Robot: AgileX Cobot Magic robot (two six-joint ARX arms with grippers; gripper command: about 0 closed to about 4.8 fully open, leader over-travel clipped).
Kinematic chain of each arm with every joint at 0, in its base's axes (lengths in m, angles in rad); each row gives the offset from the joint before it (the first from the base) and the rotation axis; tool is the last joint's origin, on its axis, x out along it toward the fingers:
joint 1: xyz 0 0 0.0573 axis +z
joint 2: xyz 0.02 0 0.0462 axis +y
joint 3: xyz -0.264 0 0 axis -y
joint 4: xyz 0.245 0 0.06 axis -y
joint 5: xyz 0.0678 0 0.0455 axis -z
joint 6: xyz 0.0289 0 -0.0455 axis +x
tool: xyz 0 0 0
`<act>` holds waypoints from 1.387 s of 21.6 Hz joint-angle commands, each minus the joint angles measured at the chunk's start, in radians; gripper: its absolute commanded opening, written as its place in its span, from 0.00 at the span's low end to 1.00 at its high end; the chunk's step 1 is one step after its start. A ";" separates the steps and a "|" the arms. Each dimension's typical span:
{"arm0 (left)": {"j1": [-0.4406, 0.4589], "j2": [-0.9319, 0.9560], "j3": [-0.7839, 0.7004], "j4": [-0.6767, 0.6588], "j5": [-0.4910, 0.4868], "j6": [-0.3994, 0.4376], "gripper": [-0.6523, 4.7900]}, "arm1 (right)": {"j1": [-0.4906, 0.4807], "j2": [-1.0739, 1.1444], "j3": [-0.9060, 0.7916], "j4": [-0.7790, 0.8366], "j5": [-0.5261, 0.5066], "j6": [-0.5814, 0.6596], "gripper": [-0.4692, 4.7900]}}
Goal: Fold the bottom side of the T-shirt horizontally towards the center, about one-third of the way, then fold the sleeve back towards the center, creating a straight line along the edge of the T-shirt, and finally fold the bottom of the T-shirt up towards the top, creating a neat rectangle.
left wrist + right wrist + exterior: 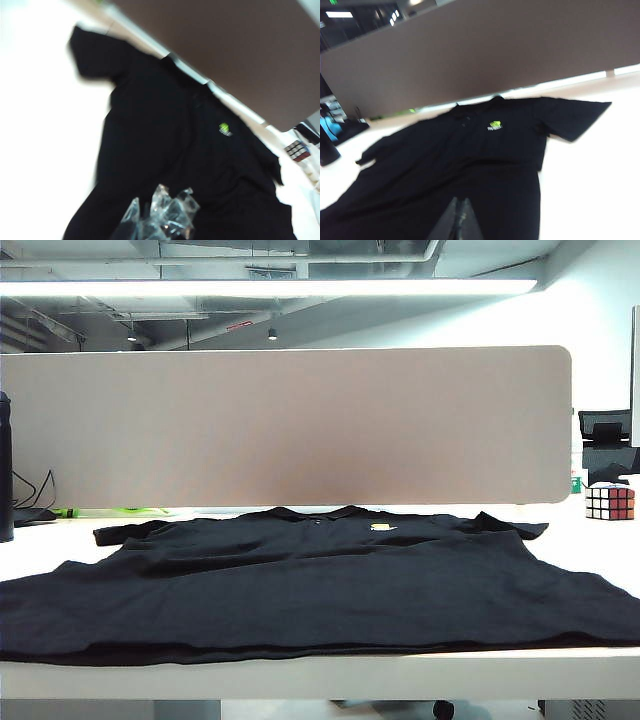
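Observation:
The black T-shirt lies flat on the white table, collar toward the partition and yellow logo on the chest. The bottom of the T-shirt runs along the table's front edge. One sleeve spreads left and the other right. Neither arm shows in the exterior view. My left gripper, its fingers wrapped in clear film, hangs shut over the T-shirt with nothing in it. My right gripper is shut and empty above the lower half of the T-shirt.
A beige partition stands right behind the collar. A Rubik's cube sits at the back right, a black bottle with cables at the far left, and a green item under the partition. White table shows beside the right sleeve.

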 commanded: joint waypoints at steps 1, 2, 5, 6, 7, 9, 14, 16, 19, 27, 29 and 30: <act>-0.001 0.130 0.085 0.026 0.019 0.035 0.11 | 0.004 0.127 0.083 -0.050 0.026 -0.016 0.08; 0.000 0.179 0.113 0.026 0.035 0.035 0.11 | 0.004 0.177 0.111 -0.061 0.025 -0.015 0.08; 0.013 0.344 0.208 0.024 0.128 0.057 0.11 | 0.005 0.436 0.265 -0.153 0.004 -0.016 0.08; 0.020 0.391 0.232 0.021 0.159 0.081 0.11 | 0.005 0.498 0.302 -0.173 -0.014 -0.019 0.08; 0.029 0.426 0.249 0.018 0.183 0.099 0.11 | 0.004 0.560 0.337 -0.187 -0.040 -0.024 0.08; 0.061 0.497 0.285 -0.003 0.240 0.117 0.11 | 0.003 0.691 0.410 -0.205 -0.110 -0.062 0.09; 0.248 0.661 0.307 -0.060 0.443 0.112 0.11 | -0.011 1.022 0.533 -0.234 -0.243 -0.091 0.09; 0.310 0.717 0.307 -0.075 0.512 0.109 0.12 | -0.014 1.083 0.533 -0.233 -0.274 -0.090 0.09; 0.364 0.792 0.307 -0.079 0.621 0.106 0.12 | -0.016 1.162 0.532 -0.266 -0.285 -0.092 0.22; 0.354 0.921 0.306 -0.115 0.702 0.138 0.41 | -0.043 1.217 0.531 -0.429 -0.255 -0.148 0.42; 0.352 0.921 0.306 -0.159 0.706 0.167 0.41 | -0.060 1.207 0.530 -0.481 -0.254 -0.177 0.42; 0.349 0.921 0.306 -0.180 0.706 0.180 0.41 | -0.068 1.202 0.530 -0.499 -0.248 -0.190 0.42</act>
